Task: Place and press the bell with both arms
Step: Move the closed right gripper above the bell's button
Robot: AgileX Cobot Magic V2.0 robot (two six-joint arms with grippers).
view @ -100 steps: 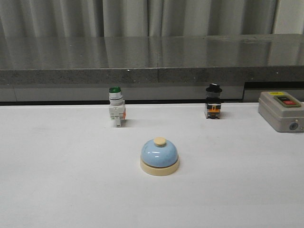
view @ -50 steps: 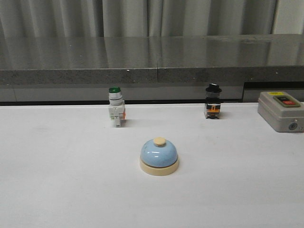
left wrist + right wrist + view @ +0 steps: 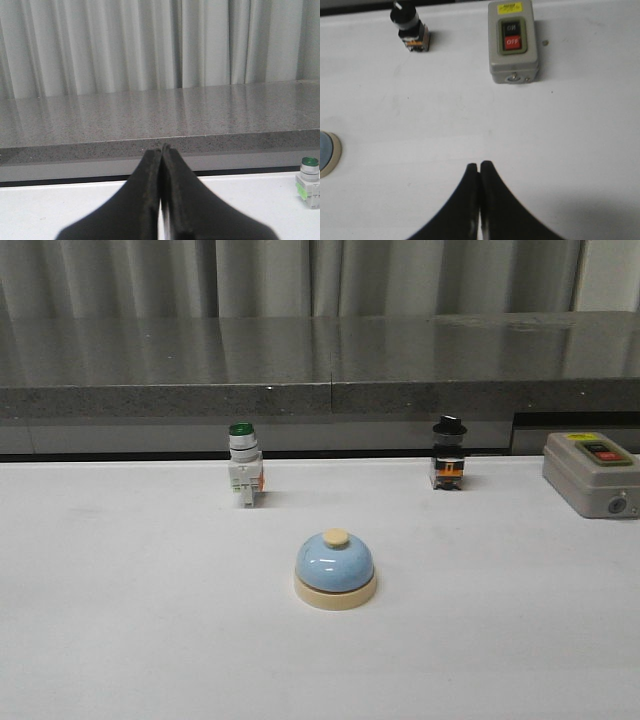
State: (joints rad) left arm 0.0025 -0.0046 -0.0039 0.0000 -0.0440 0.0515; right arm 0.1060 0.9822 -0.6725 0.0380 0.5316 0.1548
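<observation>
green-capped switch (image 3: 245, 471), black-knobbed switch (image 3: 449, 454), grey box (image 3: 590, 474)

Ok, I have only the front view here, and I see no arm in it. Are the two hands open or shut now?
Observer: The left hand is shut, fingers pressed together, with nothing between them.
Operator: And the right one?
Observer: The right hand is shut too, and empty.
Operator: Does any wrist camera see the bell?
Observer: Only the right wrist view, and only a slice of the bell at the picture's edge, apart from the hand.
</observation>
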